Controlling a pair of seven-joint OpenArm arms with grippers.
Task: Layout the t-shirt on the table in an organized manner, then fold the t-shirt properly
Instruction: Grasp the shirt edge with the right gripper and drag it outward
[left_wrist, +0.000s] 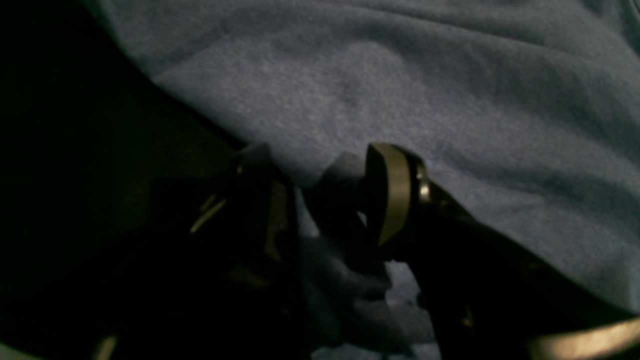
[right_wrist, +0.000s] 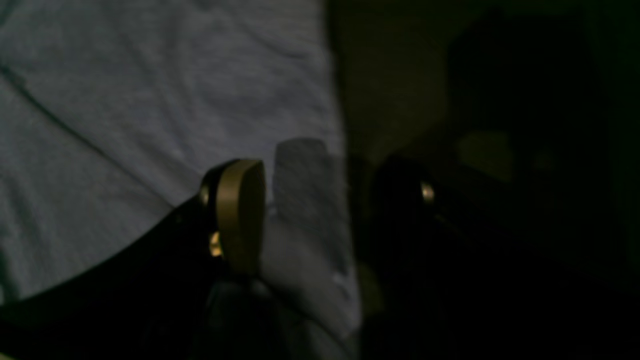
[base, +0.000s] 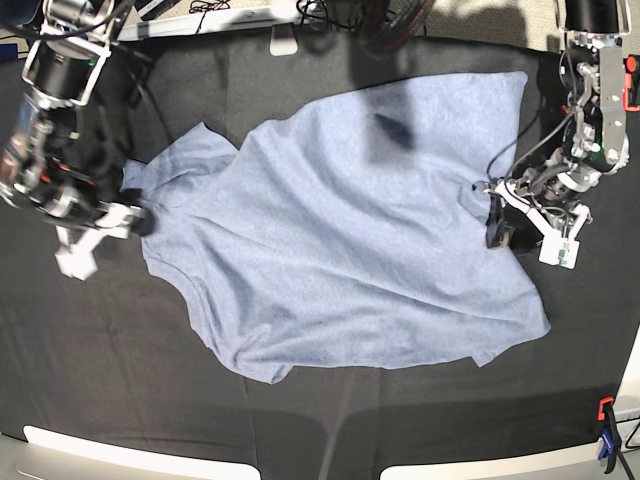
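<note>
The light blue-grey t-shirt lies spread out but wrinkled on the black table, plain side up. My left gripper is at the shirt's right edge. In the left wrist view its jaws stand apart with a small bunched fold of the shirt between them. My right gripper is at the sleeve on the shirt's left side. The right wrist view shows it open, its tan fingertip beside a raised strip of the shirt's edge, and the other finger lost in shadow.
Cables and a white bar run along the table's far edge. A blue and orange clamp grips the near right corner. White panels line the front edge. Black cloth surrounds the shirt on all sides.
</note>
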